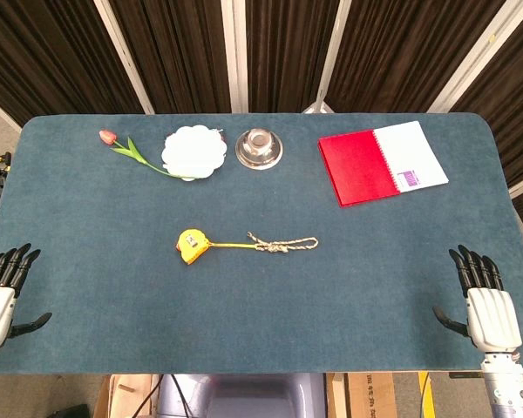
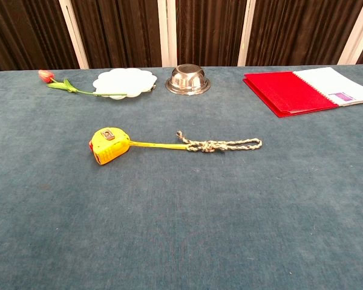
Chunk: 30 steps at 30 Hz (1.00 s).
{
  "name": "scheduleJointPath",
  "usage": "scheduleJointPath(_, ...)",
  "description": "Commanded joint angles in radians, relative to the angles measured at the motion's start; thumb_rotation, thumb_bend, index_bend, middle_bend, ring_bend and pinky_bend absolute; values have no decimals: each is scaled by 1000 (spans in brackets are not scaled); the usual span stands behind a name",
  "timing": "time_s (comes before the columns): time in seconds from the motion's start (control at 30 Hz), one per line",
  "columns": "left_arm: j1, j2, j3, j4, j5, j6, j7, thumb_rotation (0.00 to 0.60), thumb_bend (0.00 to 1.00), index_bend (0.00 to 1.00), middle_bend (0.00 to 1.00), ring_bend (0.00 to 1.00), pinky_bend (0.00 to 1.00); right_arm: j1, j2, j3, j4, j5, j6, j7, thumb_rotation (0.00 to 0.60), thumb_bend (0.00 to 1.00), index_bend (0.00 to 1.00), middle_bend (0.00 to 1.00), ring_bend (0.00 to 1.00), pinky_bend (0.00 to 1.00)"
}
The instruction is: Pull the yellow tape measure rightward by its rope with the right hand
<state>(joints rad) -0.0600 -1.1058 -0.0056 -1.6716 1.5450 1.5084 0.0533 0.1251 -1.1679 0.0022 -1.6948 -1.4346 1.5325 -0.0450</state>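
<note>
While both hands hover above the near corners of the table (image 1: 87, 287), the tape measure (image 1: 192, 246) lies near the middle, well apart from them. Its yellow case sits at the left end, a short strip of tape runs right from it, and the knotted rope (image 1: 285, 245) carries on rightward, so the long axis runs parallel to the near edge. The right hand (image 1: 486, 309) holds nothing, fingers spread and pointing toward the far edge; the left hand (image 1: 2, 292) likewise. Along the far edge lie a tulip (image 1: 131, 150), white plate (image 1: 194, 151), metal bowl (image 1: 261, 148) and red notebook (image 1: 379, 162).
</note>
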Motion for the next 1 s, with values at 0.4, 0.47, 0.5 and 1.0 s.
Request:
scheduleJointPath(0.4, 8, 5, -1, -6, 0, 13, -7, 600, 0, 0, 0, 0, 0, 39, 16, 43, -40, -39, -42, 40, 600, 240, 0, 0, 0, 0)
scheduleJointPath(0.47, 7, 5, 0, -6, 1, 10, -8, 600, 0, 0, 0, 0, 0, 58, 19, 54, -54, -40, -63, 42, 600, 240, 0, 0, 0, 0)
scheduleJointPath(0.5, 6, 5, 1, -5, 2, 9, -8, 600, 0, 0, 0, 0, 0, 72, 20, 63, -65, -36, -83, 40, 600, 240, 0, 0, 0, 0)
scheduleJointPath(1.0, 1, 8, 3, -5, 7, -1, -22, 600, 0, 0, 0, 0, 0, 341, -107, 206, -128, 102, -392, -158, 600, 241, 164, 0, 0, 0)
